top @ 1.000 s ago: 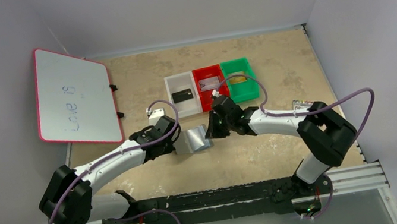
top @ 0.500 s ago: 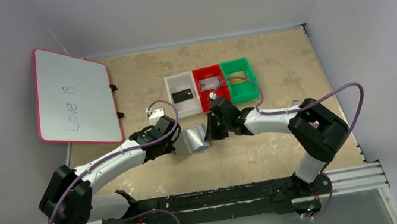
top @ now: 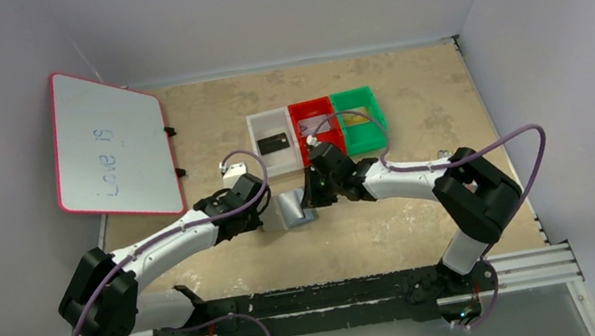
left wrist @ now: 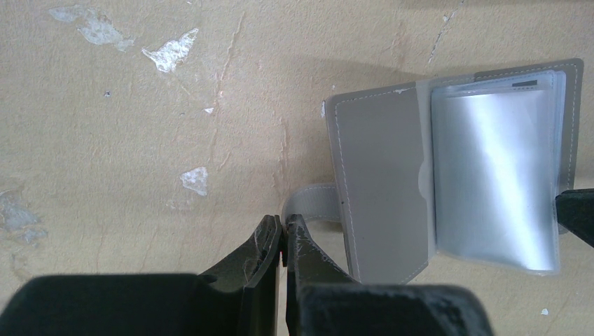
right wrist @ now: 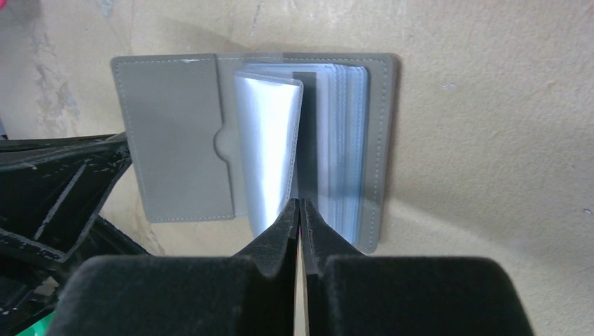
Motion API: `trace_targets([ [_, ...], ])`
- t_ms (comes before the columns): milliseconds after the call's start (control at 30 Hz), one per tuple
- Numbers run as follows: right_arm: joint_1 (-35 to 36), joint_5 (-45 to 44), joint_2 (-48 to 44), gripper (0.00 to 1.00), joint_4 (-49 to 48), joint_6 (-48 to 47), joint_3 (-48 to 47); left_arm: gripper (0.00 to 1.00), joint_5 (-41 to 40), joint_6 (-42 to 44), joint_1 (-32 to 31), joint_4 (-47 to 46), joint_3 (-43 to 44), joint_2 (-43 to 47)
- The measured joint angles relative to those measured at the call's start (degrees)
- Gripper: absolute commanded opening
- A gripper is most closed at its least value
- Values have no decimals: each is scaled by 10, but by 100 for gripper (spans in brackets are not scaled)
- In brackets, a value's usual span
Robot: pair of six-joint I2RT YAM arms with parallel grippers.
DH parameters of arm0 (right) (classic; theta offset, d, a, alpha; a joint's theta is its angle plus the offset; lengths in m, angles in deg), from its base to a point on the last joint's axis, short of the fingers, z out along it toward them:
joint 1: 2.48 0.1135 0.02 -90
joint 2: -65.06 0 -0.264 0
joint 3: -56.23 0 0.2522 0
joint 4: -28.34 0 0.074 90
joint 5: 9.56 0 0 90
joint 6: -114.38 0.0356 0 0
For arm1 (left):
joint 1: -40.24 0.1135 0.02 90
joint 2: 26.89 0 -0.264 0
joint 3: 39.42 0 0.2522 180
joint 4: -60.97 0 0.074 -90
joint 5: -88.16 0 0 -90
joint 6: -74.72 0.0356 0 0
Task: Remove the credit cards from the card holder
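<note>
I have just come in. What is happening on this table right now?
Two robot arms work on an open grey card holder lying on the table. The left gripper is shut on its strap; the right gripper, shut, is at the clear sleeves. A black card, a silvery card and a gold card lie in the trays behind.

- The left arm (top: 162, 244) reaches from the lower left of the top view up toward centre.
- The left gripper (left wrist: 282, 227) has its jaws pressed together on the strap of the card holder (left wrist: 382, 175).
- The right arm (top: 408, 176) bends at the right and stretches leftward to centre.
- The right gripper (right wrist: 300, 206) has its jaws closed tight.
</note>
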Motion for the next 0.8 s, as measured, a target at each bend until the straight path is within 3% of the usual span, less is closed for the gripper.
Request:
trace_targets([
  [233, 1, 34, 6, 7, -34, -2, -5, 0, 0, 0, 0, 0, 0, 0],
  [600, 2, 122, 91, 10, -138, -1, -29, 0, 0, -1, 0, 0, 0, 0],
  [800, 3, 136, 131, 13, -160, -6, -61, 12, -5, -7, 0, 2, 0, 11],
])
